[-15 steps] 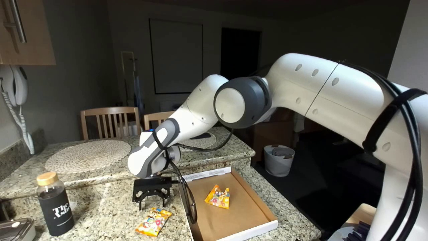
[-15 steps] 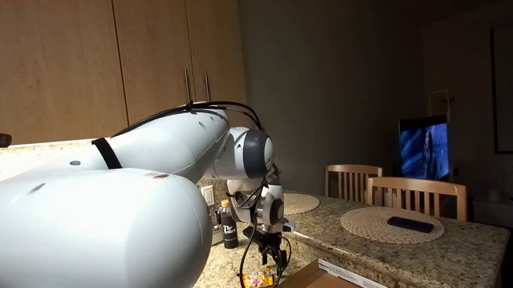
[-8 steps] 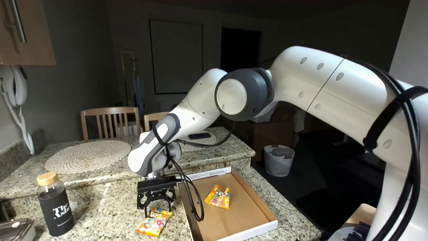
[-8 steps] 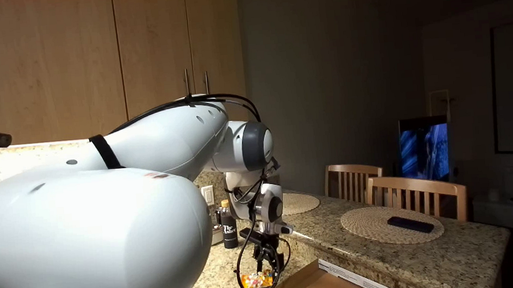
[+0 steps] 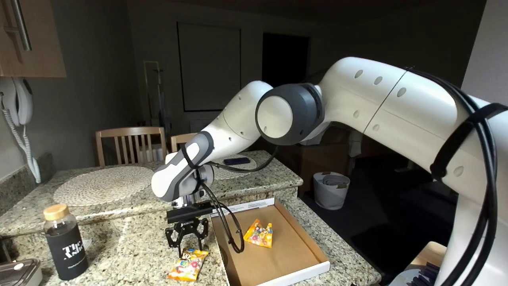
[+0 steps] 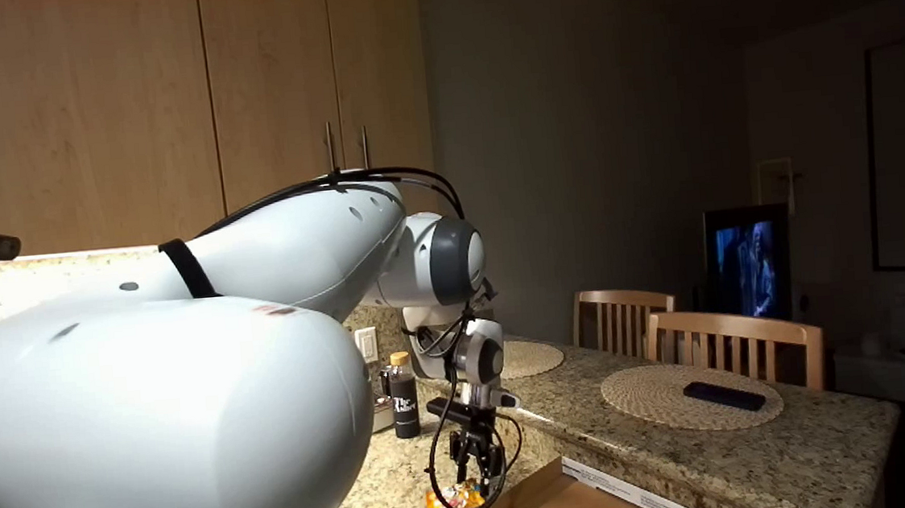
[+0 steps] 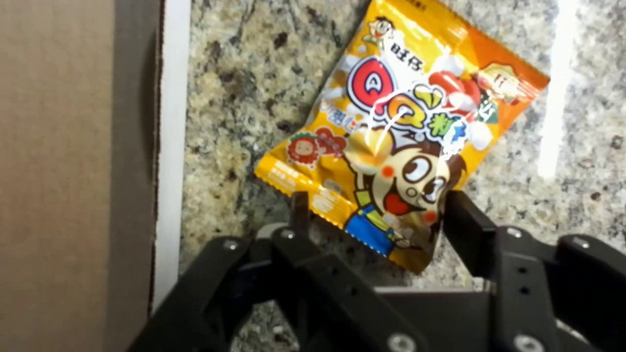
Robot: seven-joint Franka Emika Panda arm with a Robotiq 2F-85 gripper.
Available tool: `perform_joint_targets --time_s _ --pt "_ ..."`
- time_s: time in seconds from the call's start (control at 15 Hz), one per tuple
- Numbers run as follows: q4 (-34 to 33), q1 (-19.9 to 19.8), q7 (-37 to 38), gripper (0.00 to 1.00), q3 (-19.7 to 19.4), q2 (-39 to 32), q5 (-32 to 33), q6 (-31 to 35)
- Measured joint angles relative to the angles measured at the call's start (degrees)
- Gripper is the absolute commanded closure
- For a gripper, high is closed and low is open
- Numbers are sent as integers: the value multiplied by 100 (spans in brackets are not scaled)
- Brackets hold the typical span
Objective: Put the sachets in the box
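The gripper (image 7: 379,215), about as high as a second ago, holds its jaws apart around one end of the loose sachet (image 7: 391,132), one jaw against its edge. That sachet, on the counter (image 7: 239,88), has shifted slightly toward the box (image 5: 285,254) just beside it: contact, probably, but no firm grip yet. Farther off, the boxed sachet (image 5: 258,234) lies unmoved inside, so one visible packet seems left.

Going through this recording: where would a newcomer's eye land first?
Probably on the white robot arm arching across both exterior views. Then the bright yellow sachet on the speckled counter, large in the wrist view, with the gripper at one end. A second sachet lies in the neighbouring brown box.
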State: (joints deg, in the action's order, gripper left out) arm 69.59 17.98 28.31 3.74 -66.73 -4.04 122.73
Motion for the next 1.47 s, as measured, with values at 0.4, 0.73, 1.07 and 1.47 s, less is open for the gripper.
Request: perform_joint_targets --time_s 0.4,0.73,1.07,1.47 --pt "-716 -138 -655 95 128 -418 -6 -284" --pt "-1266 -214 -975 97 219 -704 -6 -647" --pt "-1681 -224 -1108 96 331 -927 -16 -769" --pt "-1729 -256 -1146 95 485 -952 -16 149"
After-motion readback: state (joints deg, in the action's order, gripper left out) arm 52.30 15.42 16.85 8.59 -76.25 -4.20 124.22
